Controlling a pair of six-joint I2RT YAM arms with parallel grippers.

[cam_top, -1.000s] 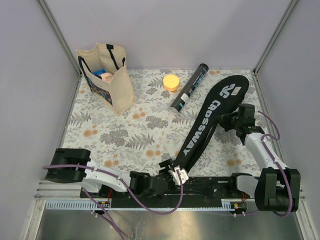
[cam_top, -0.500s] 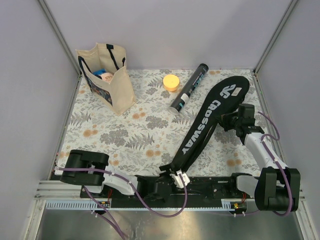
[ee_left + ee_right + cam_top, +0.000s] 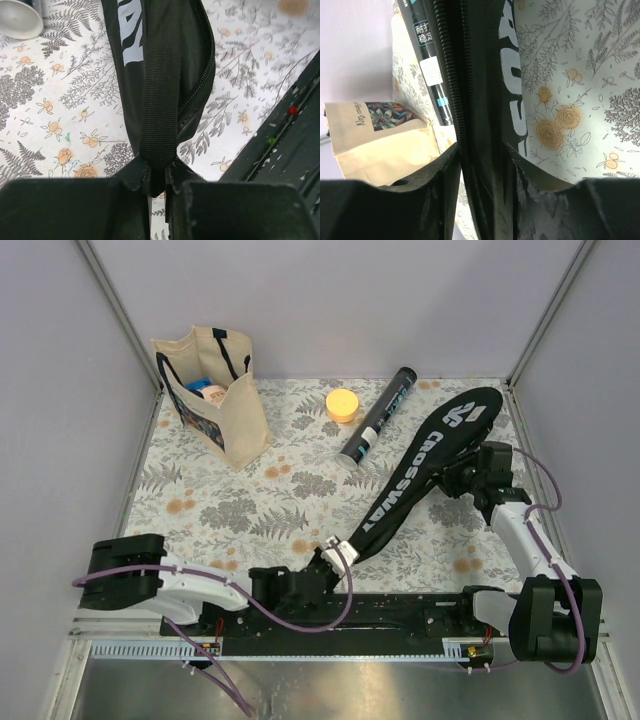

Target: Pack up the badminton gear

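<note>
The black "CROSSWAY" racket cover (image 3: 420, 455) lies diagonally across the right half of the floral table. My left gripper (image 3: 330, 558) is at its narrow near end, shut on the fabric where the woven strap (image 3: 160, 115) is sewn on; the left wrist view shows the left gripper (image 3: 162, 190) pinching that end. My right gripper (image 3: 462, 475) is at the right edge of the cover's wide head. In the right wrist view the right gripper (image 3: 485, 165) has its fingers spread, the cover's zipped edge (image 3: 485, 100) standing between them. The long black lettered tube (image 3: 378, 418) lies to the left of the cover's head.
A beige tote bag (image 3: 215, 400) with dark handles stands upright at the back left with items inside. A round orange tub (image 3: 342, 403) sits beside the tube's far half. Grey walls enclose the table; a black rail (image 3: 420, 610) runs along the near edge.
My left gripper has closed on the cover's narrow end. The right gripper's fingers have spread apart on the cover's edge.
</note>
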